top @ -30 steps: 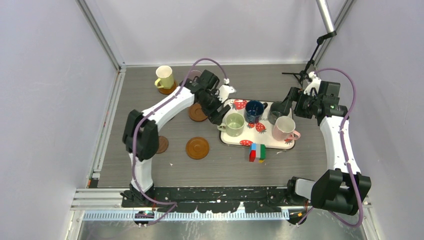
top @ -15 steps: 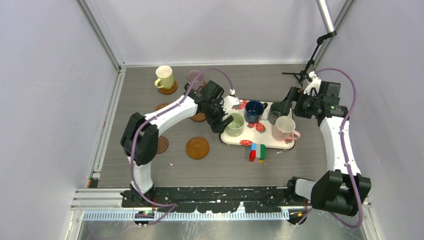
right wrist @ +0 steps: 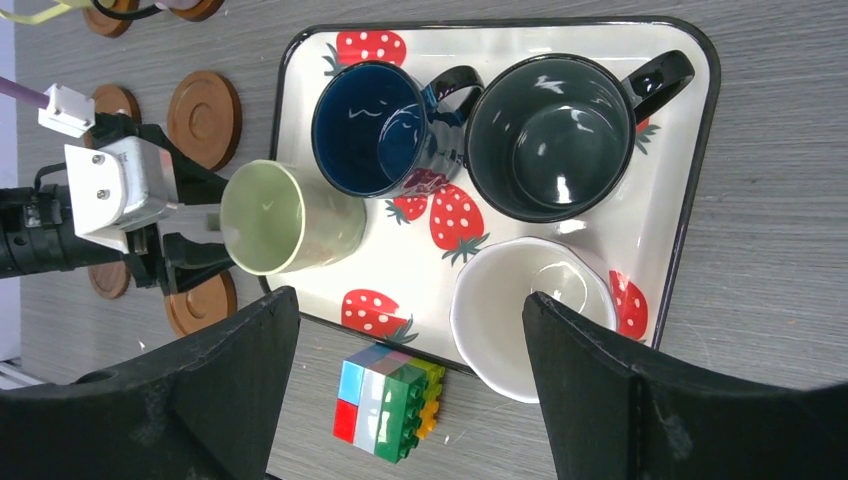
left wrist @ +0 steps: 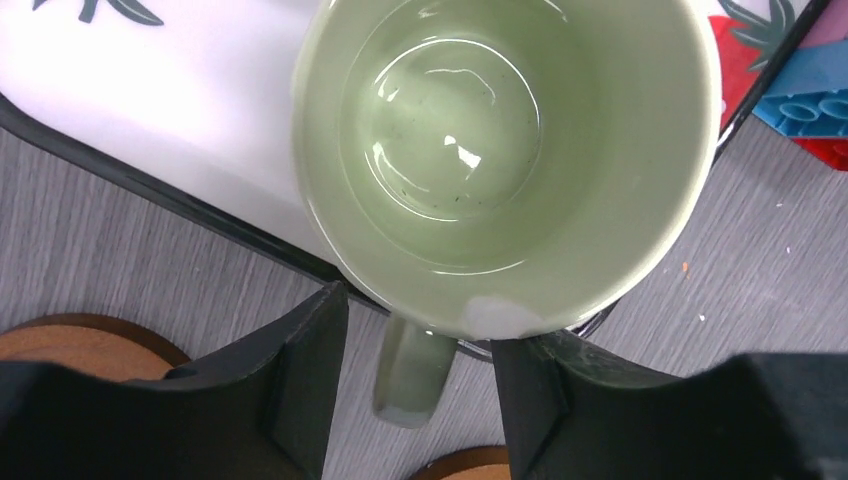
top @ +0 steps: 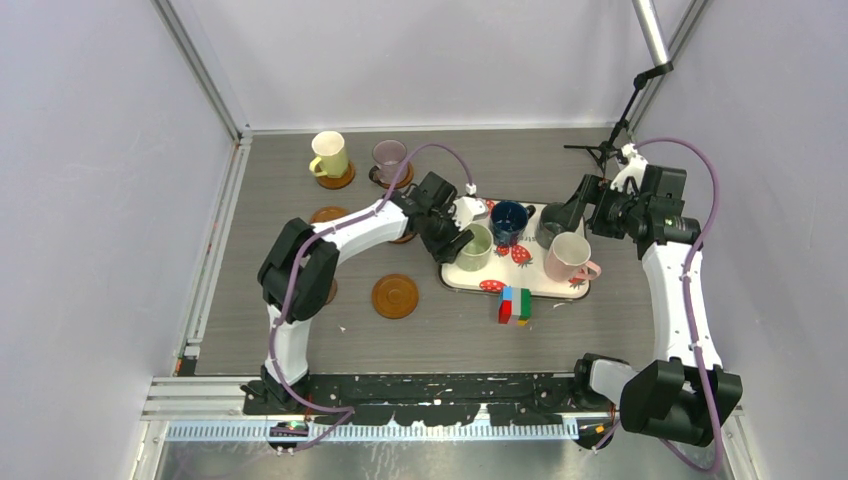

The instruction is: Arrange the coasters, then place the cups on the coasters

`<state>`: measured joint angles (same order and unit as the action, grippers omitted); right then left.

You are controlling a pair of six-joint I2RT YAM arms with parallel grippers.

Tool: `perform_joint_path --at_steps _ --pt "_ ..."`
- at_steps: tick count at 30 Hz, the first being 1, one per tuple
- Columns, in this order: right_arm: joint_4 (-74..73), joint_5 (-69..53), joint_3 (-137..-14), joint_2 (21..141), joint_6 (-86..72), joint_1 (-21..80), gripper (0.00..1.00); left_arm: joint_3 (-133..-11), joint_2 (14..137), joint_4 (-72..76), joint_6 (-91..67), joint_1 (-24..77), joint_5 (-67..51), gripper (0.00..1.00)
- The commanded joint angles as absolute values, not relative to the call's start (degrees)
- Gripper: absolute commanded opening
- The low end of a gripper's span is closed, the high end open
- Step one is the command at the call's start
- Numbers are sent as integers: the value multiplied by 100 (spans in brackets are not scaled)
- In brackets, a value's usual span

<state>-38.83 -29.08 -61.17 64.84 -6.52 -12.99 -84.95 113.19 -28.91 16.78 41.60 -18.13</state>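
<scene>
Two cups (top: 330,153) stand on coasters (top: 395,296). The left gripper (left wrist: 418,335) has its fingers either side of the light green cup (left wrist: 500,150) handle (left wrist: 410,385), not yet pinching. Next: close, then lift off the tray (right wrist: 665,225). The right gripper (right wrist: 408,300) has its fingers wide, empty.

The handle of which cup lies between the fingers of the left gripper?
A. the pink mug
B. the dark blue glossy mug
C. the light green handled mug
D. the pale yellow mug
C: in the left wrist view, the handle of the light green handled mug lies between the two black fingers of the left gripper, with a small gap on each side.
</scene>
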Motion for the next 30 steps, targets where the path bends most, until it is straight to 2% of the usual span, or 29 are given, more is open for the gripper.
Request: perform_joint_path --at_steps 1,3,7,16,22,30 --pt "-3729 -2881 -6183 6323 -764 -1329 86 -8332 11409 -2160 1360 4219 -1745 52" --pt "-3698 -2839 -6156 6295 -743 -1335 86 -8239 11367 -2067 1293 4219 -1651 45" --pt "-3602 -2725 -6068 6266 -745 -1330 86 -8233 11231 -2199 1245 4219 -1609 23" --pt "-3560 -2677 -6072 6224 -724 -1334 86 -8200 10266 -2809 1084 4173 -1946 0" --pt "-3483 -2699 -6030 6166 -736 -1328 86 -7823 9269 -2999 1296 3753 -1799 0" --pt "-3448 -2733 -6021 6253 -727 -1336 86 -6857 8387 -2263 1121 2395 -2345 0"
